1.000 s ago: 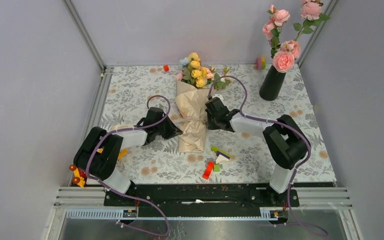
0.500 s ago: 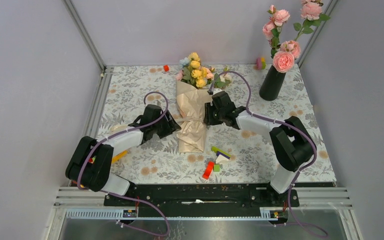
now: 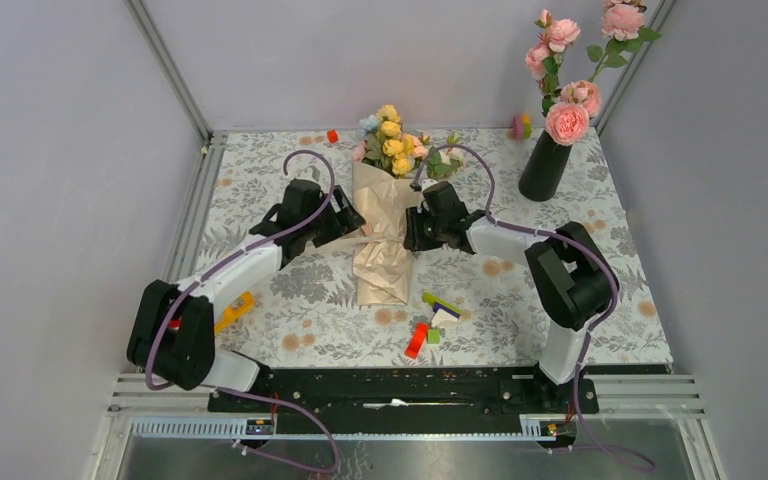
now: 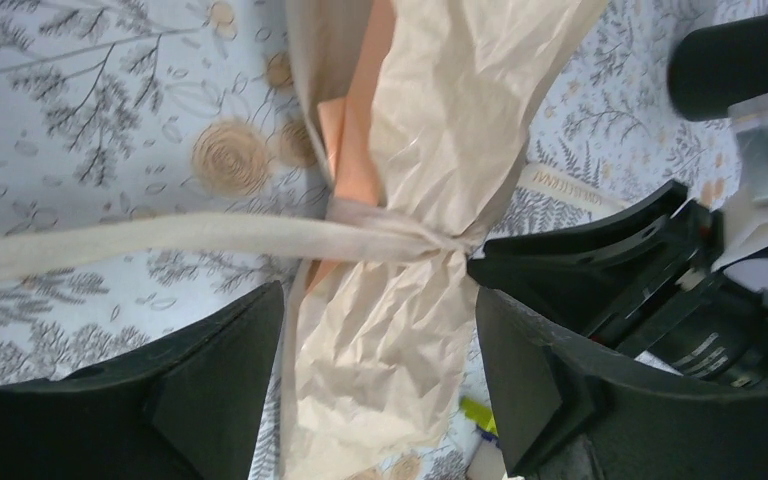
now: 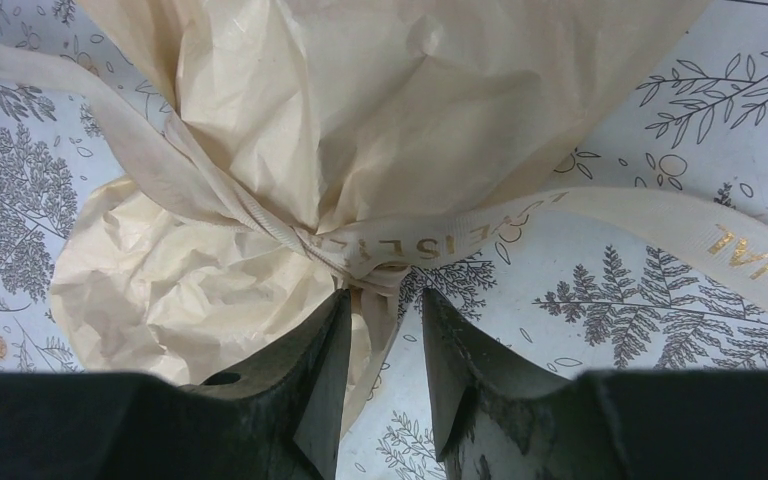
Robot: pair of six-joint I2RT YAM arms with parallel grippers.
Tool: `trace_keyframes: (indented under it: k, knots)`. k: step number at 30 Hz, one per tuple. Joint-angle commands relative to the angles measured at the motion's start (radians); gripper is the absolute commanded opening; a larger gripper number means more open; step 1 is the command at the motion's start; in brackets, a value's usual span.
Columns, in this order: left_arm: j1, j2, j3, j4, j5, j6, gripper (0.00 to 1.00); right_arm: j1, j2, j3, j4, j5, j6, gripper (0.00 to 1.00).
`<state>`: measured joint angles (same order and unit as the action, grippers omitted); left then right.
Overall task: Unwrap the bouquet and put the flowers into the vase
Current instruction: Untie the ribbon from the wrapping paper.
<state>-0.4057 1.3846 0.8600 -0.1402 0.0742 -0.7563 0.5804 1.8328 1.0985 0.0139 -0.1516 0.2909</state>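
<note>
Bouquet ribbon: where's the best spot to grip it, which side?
Probably the free ribbon tail left of the knot, pinched from above across its width. It lies straight and single on the table, clear of the paper, so pulling away from the bouquet should load the knot.

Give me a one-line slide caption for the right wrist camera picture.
Right gripper, jaws slightly apart, at the ribbon knot of the paper-wrapped bouquet lying on the floral tablecloth.

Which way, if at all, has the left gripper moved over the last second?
Yes. The left gripper has travelled away from the arm bases, up the bouquet's left side, nearer the red block by the far edge.
</note>
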Motion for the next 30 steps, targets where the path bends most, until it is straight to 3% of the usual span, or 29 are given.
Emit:
trace_keyframes:
  k: [1, 12, 23, 30]
  knots:
    - [0.002, 0.082, 0.100, 0.035, 0.030, -0.005, 0.75, -0.007, 0.020, 0.045, 0.048, -0.021, -0.012, 0.40]
    - [-0.020, 0.275, 0.207, 0.059, 0.068, -0.051, 0.72, -0.008, 0.049, 0.075, 0.073, -0.016, -0.011, 0.36]
    - [-0.028, 0.364, 0.263, 0.060, 0.073, -0.052, 0.59, -0.009, 0.054, 0.064, 0.098, -0.065, -0.007, 0.08]
    - [-0.046, 0.384, 0.266, 0.058, 0.085, -0.064, 0.52, -0.009, 0.048, 0.057, 0.098, -0.062, -0.012, 0.03]
